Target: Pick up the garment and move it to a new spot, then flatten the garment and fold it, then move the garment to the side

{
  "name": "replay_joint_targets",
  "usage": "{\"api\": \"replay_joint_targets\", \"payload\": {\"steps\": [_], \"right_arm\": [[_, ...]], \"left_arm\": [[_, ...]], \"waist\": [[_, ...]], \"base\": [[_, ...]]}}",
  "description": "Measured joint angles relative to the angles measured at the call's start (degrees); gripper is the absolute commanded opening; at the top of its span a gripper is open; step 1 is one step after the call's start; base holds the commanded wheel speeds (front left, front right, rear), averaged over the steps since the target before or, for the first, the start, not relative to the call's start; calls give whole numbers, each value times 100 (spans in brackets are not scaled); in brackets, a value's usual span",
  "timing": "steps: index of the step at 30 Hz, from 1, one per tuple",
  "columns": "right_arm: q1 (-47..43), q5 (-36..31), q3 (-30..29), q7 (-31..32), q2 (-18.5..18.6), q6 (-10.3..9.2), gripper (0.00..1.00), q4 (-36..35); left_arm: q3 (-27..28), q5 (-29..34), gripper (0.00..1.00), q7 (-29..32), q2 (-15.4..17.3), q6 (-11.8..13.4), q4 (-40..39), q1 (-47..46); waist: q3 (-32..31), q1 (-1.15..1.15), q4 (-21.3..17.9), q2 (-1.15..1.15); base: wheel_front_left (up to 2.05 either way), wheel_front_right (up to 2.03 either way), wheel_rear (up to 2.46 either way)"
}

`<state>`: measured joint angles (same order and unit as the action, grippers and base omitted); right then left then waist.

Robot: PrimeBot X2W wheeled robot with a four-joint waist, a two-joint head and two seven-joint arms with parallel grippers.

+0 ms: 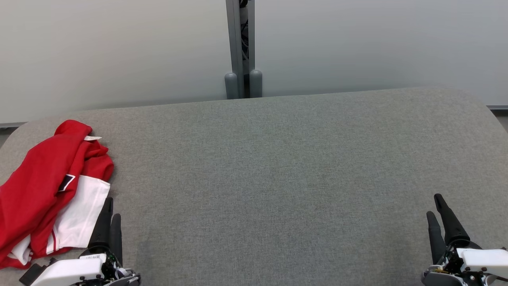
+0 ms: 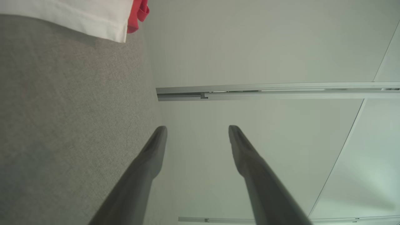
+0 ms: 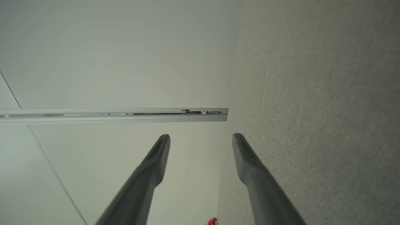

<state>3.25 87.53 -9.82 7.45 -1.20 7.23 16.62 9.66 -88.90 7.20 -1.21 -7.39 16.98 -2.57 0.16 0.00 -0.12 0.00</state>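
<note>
The garment (image 1: 43,178), red with white panels and a small white label, lies crumpled at the left end of the grey table (image 1: 278,178), partly over its left edge. My left gripper (image 1: 112,208) hovers above the table just right of the garment's white part, apart from it. In the left wrist view its fingers (image 2: 197,128) stand apart with nothing between them, and the garment's white hem (image 2: 78,15) shows at the top left. My right gripper (image 1: 433,204) sits at the table's right front, open (image 3: 201,136) and empty. A scrap of the red garment (image 3: 212,221) shows far off.
A pale wall runs behind the table, with a grey post (image 1: 240,47) and two rounded grey caps at its middle. The table's far edge curves down at both ends. Bare grey fabric stretches between the two grippers.
</note>
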Motion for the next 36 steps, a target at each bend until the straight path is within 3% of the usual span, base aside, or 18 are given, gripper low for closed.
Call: {"api": "replay_joint_targets", "payload": {"steps": [13, 36], "right_arm": [[143, -766, 7, -355, 59, 0, 100, -164], [479, -3638, 390, -951, 164, 1, 100, -1085]], "left_arm": [[-41, 283, 100, -358, 23, 0, -175, -26], [157, 2096, 100, -937, 62, 1, -759, -138]], "waist": [[11, 0, -29, 0], [-3, 0, -6, 0]], "base": [[0, 0, 0], [0, 0, 0]]}}
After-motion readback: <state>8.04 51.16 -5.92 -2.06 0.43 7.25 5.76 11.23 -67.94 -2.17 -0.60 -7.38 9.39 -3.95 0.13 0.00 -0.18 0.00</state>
